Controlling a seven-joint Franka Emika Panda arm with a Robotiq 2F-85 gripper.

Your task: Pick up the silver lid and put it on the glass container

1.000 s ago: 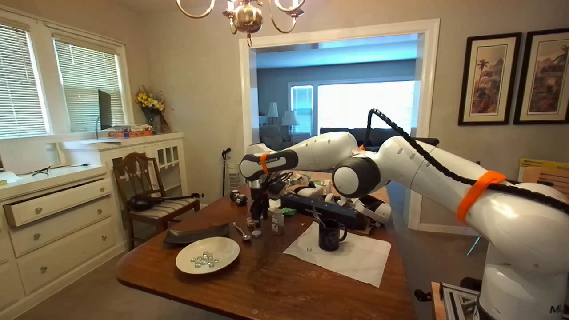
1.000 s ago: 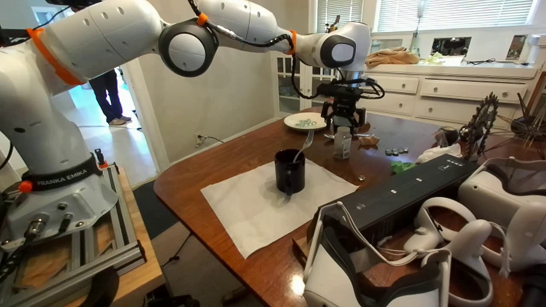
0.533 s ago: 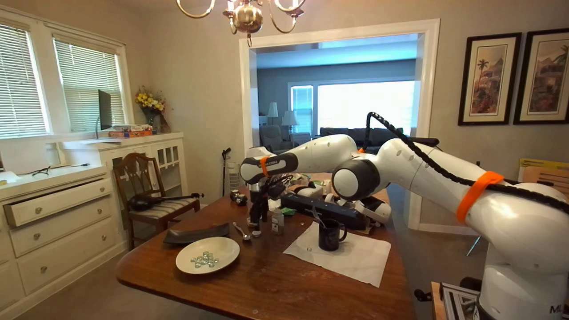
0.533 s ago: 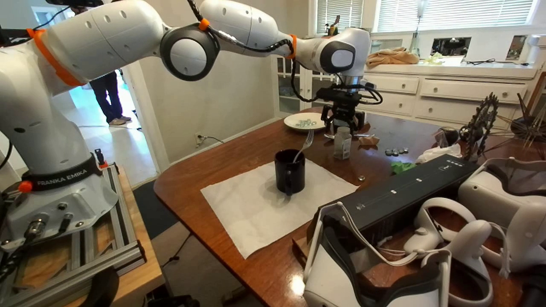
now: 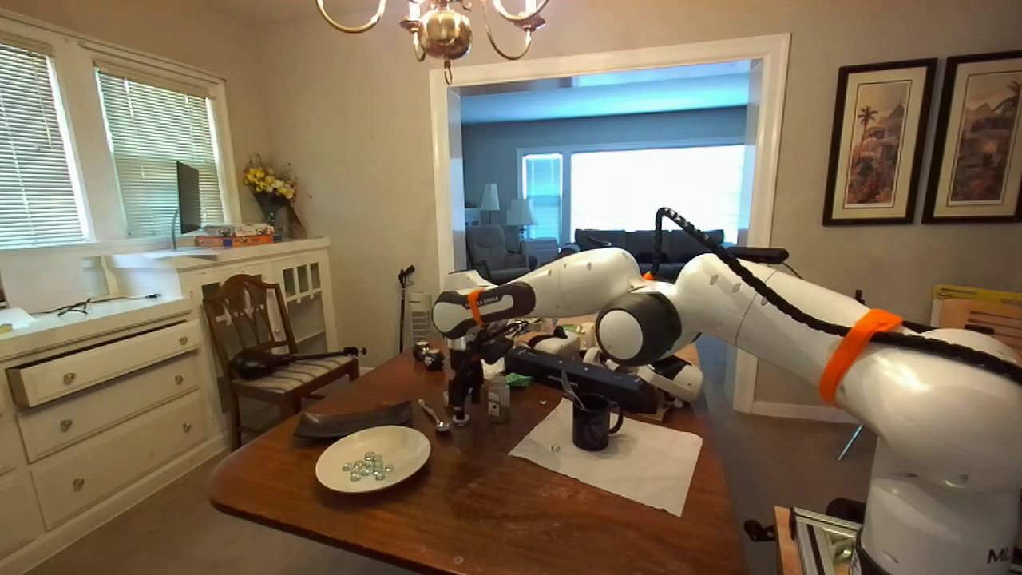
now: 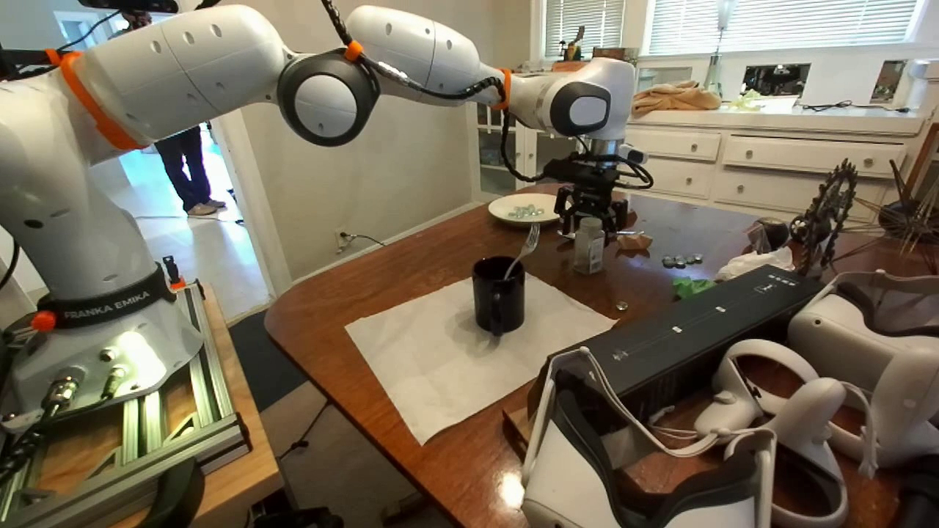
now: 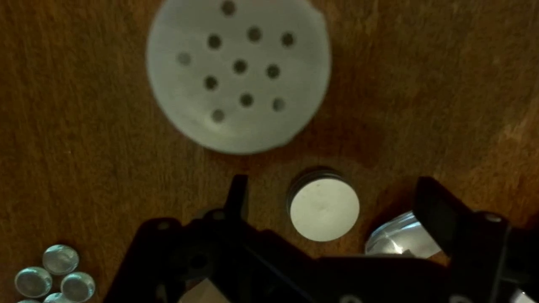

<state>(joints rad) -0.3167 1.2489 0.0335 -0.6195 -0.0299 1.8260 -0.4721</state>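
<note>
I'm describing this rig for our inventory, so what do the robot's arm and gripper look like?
The arm is white and rounded, with dark joint caps around pale discs, orange bands and a black ribbed cable. A black collar low on it reads FRANKA EMIKA. The gripper is black, with two angular fingers.

lid (image 7: 324, 209) between spoon (image 7: 400, 235) and container (image 5: 498, 402), beads (image 5: 379, 474) on plate (image 5: 406, 447), fork (image 6: 530, 240) in mug (image 6: 497, 297) on sheet (image 6: 433, 367)

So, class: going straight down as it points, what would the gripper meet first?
The gripper would probably meet the silver lid, seen between its open jaws. In the wrist view one jaw overlaps the spoon; with depth unclear, that could come first.
</note>
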